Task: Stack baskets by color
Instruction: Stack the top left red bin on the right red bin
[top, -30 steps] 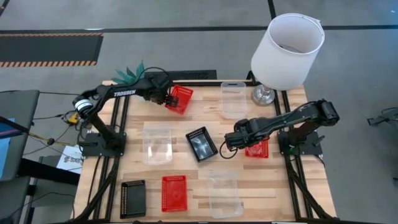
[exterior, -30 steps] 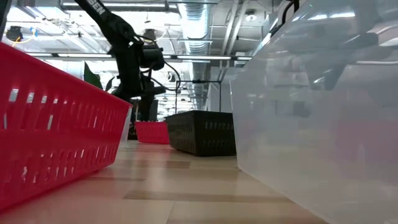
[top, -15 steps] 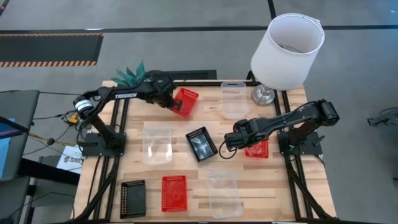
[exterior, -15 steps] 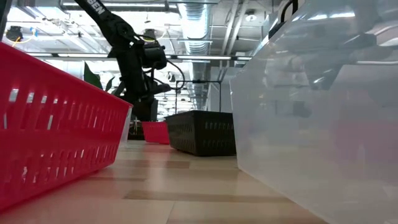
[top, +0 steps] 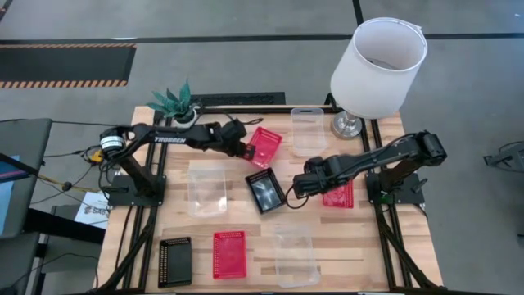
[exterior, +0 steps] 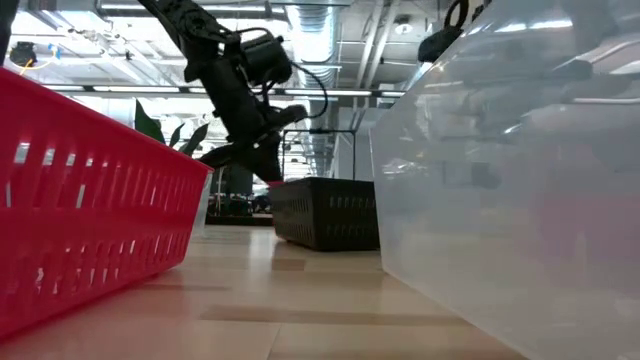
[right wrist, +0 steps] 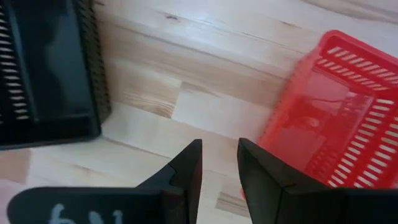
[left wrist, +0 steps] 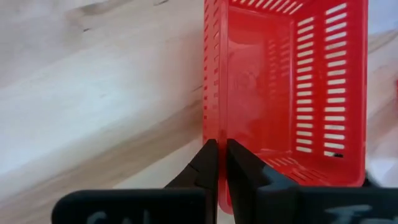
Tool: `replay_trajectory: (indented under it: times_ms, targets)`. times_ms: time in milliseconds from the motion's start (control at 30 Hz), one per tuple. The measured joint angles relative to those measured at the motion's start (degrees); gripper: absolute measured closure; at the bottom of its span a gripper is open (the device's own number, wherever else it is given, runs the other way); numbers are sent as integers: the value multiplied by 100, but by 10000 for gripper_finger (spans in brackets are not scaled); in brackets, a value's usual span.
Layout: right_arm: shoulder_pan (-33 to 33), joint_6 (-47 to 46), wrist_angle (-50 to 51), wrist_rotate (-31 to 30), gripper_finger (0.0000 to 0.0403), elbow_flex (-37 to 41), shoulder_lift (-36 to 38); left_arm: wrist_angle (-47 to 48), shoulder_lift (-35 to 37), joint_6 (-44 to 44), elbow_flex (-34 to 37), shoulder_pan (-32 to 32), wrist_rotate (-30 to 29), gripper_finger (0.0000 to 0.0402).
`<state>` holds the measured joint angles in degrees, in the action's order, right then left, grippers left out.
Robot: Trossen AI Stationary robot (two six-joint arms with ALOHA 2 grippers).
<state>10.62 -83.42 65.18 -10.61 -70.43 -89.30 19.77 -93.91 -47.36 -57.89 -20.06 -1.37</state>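
Left wrist view: left tool (left wrist: pixel 217 163) pinching red basket (left wrist: pixel 283 87) rim.

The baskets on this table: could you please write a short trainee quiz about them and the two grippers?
1. True or false: the left gripper is shut on a red basket.
2. Which basket lies nearest the right gripper? A) red basket B) clear basket
3. Fill in: beside the lampshade, at the table's far edge, lies a ____ basket.

Key: 1 true; 2 A; 3 clear.
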Motion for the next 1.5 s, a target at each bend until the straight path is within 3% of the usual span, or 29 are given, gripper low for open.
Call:
replay_trajectory:
  times_ms: [233, 333, 567, 700, 900, 1033, 1233, 1500]
  targets:
    - [-95, 138, -555, -22, 280, 0, -1, -126, 0, -300, -2, 205, -105, 401]
    - [18, 42, -555, -301, 280, -5, 5, -452, 88, -343, -15, 271, -209, 401]
    - [386, -578, 284, -973, 280, -445, 303, -616, 366, -619, -578, 336, -214, 401]
    - [719, -1071, 817, -1081, 280, -674, 526, -628, 382, -1009, -844, 721, -387, 401]
    - [1469, -2104, 1416, -1209, 281, -772, 817, -1009, 135, -2138, -922, 1421, -1292, 401]
    - [1869, -2754, 1800, -1210, 281, -774, 902, -1554, -198, -2585, -987, 1760, -1227, 401]
    - [2215, -3213, 2129, -1210, 281, -772, 974, -1003, -892, -2731, -1722, 2005, -688, 401]
    - [2433, -3178, 2140, -1209, 281, -772, 987, 108, -1419, -3421, -2568, 2270, -920, 401]
